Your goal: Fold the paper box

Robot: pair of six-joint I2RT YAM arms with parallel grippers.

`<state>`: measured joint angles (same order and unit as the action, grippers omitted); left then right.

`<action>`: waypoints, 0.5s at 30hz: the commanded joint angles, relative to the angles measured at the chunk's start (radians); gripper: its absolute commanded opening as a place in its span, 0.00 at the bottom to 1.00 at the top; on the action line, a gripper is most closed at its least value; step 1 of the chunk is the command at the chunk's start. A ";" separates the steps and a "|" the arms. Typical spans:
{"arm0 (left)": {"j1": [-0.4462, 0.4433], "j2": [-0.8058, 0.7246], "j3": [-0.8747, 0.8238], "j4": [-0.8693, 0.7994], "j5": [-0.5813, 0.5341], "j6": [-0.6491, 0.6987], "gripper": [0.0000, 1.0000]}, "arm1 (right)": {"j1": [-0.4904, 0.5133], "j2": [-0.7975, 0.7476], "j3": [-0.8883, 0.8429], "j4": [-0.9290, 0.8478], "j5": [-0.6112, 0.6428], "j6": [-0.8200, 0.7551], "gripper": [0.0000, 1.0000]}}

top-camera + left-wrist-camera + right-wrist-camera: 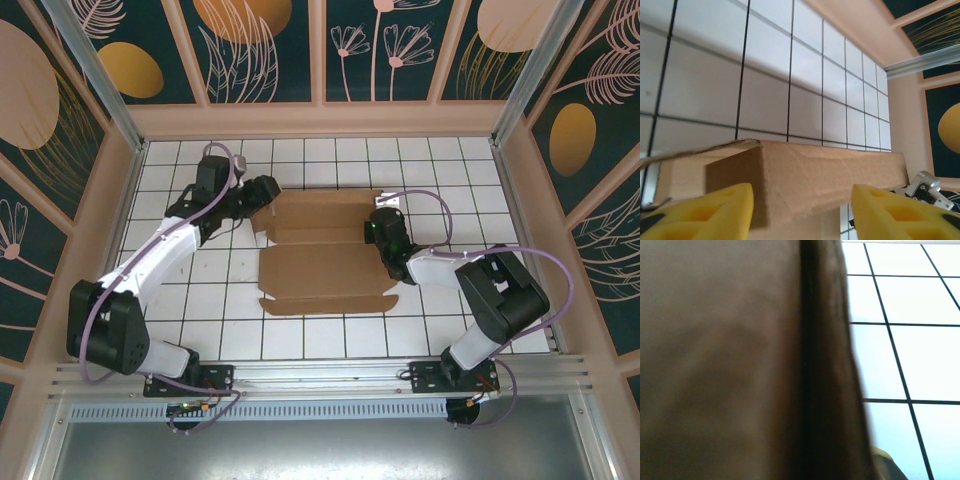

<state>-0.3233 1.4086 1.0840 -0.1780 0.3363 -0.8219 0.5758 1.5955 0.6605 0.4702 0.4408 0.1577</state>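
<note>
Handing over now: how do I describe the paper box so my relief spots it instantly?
Look at the white tiled table. In its middle, between the left arm and the right arm, lies the paper box: a brown cardboard sheet with flaps, the one brown thing there.

1. the top external camera sits high above and behind the arm bases, looking down and forward. the bases are at 6 o'clock, the back wall is at 12, and the whole tiled table (330, 330) is in frame.
2. the left wrist camera rides low and close against the paper box (830, 175), facing along it toward the right wall. the left gripper (801, 190) shows its yellow fingers (705, 212) at 7 and 5 o'clock.
3. the right wrist camera is so near the cardboard that it blurs, with tiles from 1 to 5 o'clock.
4. all three views share the box and the white tiles beside it.
</note>
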 commanded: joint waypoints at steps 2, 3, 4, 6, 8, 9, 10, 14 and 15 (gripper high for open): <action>-0.037 -0.112 -0.008 -0.010 -0.061 0.120 0.47 | -0.002 -0.018 0.030 -0.019 0.046 0.031 0.00; -0.055 -0.114 -0.035 0.002 -0.060 0.120 0.44 | -0.003 -0.014 0.029 -0.018 0.047 0.037 0.00; -0.079 -0.111 -0.064 0.007 -0.062 0.119 0.39 | -0.002 -0.009 0.029 -0.015 0.045 0.044 0.00; -0.117 -0.101 -0.105 0.012 -0.079 0.112 0.33 | -0.002 -0.002 0.027 -0.011 0.039 0.053 0.00; -0.126 -0.109 -0.192 0.069 -0.079 0.069 0.28 | 0.000 0.002 0.025 -0.008 0.036 0.055 0.00; -0.126 -0.112 -0.225 0.106 -0.077 0.047 0.25 | 0.001 0.003 0.024 -0.007 0.037 0.056 0.00; -0.126 -0.110 -0.241 0.126 -0.084 0.032 0.23 | 0.001 0.001 0.022 -0.007 0.038 0.055 0.00; -0.126 -0.061 -0.229 0.126 -0.126 0.020 0.18 | 0.002 -0.005 0.016 -0.013 0.039 0.053 0.00; -0.126 -0.053 -0.224 0.125 -0.152 0.020 0.17 | 0.002 -0.008 0.014 -0.014 0.040 0.052 0.00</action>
<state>-0.4519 1.3502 0.8387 -0.1059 0.2432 -0.7876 0.5758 1.5955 0.6659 0.4561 0.4492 0.1753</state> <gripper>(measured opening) 0.171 0.087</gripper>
